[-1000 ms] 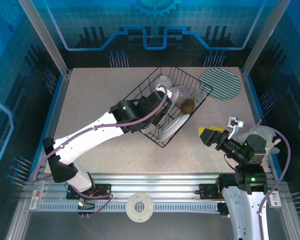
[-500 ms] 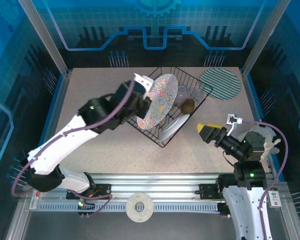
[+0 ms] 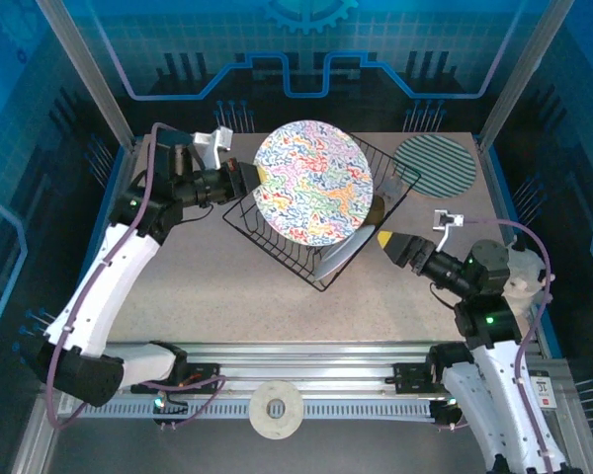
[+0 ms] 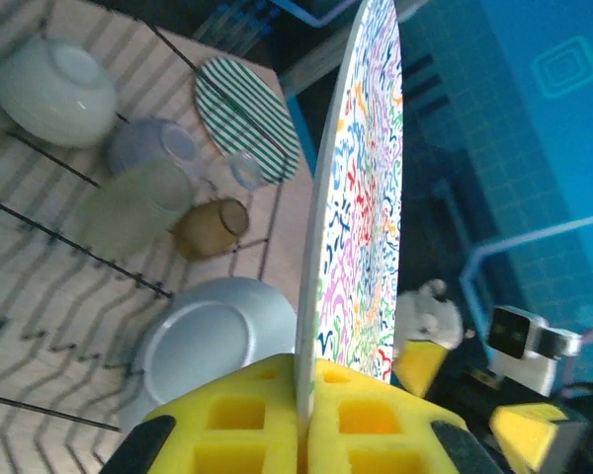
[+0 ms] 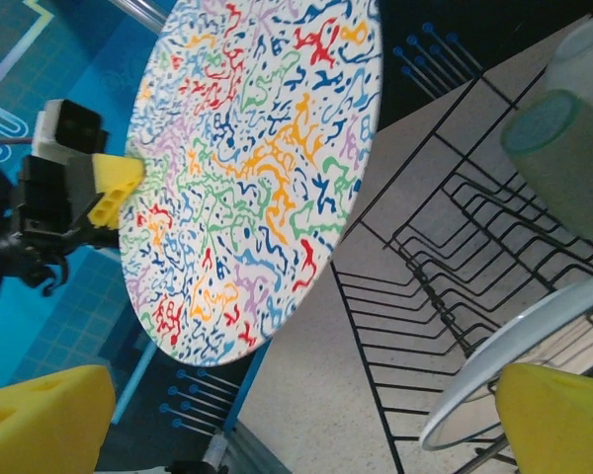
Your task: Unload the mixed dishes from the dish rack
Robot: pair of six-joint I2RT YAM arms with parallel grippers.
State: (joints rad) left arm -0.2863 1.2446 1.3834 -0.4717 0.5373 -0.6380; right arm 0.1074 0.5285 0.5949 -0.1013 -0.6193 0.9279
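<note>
Over speckled counter (image 3: 208, 286): keep squiggle plate (image 3: 311, 183), pinched by rim in left pincer (image 3: 245, 179) above dish rack (image 3: 272, 240), clear of prongs; bring wide, empty right pincer (image 3: 390, 242) in to grip its free rim.

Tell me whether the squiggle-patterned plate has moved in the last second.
Yes. The squiggle-patterned plate has come up out of the dish rack, held above it at its rim by the left gripper.

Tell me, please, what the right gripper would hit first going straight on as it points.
Probably the squiggle-patterned plate held by the left gripper, just ahead of the open right gripper, though depth is unclear.
</note>
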